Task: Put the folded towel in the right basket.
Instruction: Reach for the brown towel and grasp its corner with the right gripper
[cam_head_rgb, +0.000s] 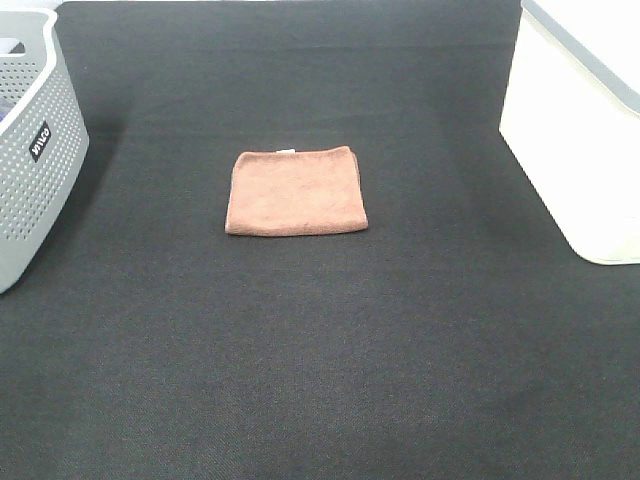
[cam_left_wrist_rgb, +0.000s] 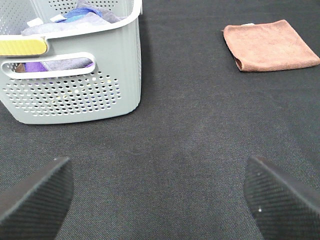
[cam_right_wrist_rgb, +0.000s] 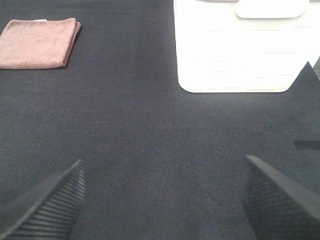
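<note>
A folded brown towel (cam_head_rgb: 296, 191) lies flat on the black mat in the middle of the table. It also shows in the left wrist view (cam_left_wrist_rgb: 270, 45) and in the right wrist view (cam_right_wrist_rgb: 39, 42). The white right basket (cam_head_rgb: 580, 130) stands at the right edge; the right wrist view shows its wall (cam_right_wrist_rgb: 240, 55). My left gripper (cam_left_wrist_rgb: 160, 200) is open and empty, well short of the towel. My right gripper (cam_right_wrist_rgb: 165, 200) is open and empty, in front of the white basket. Neither arm shows in the exterior high view.
A grey perforated basket (cam_head_rgb: 30, 150) stands at the left edge. In the left wrist view (cam_left_wrist_rgb: 75, 90) it holds several cloths. The black mat (cam_head_rgb: 320, 350) covers the table.
</note>
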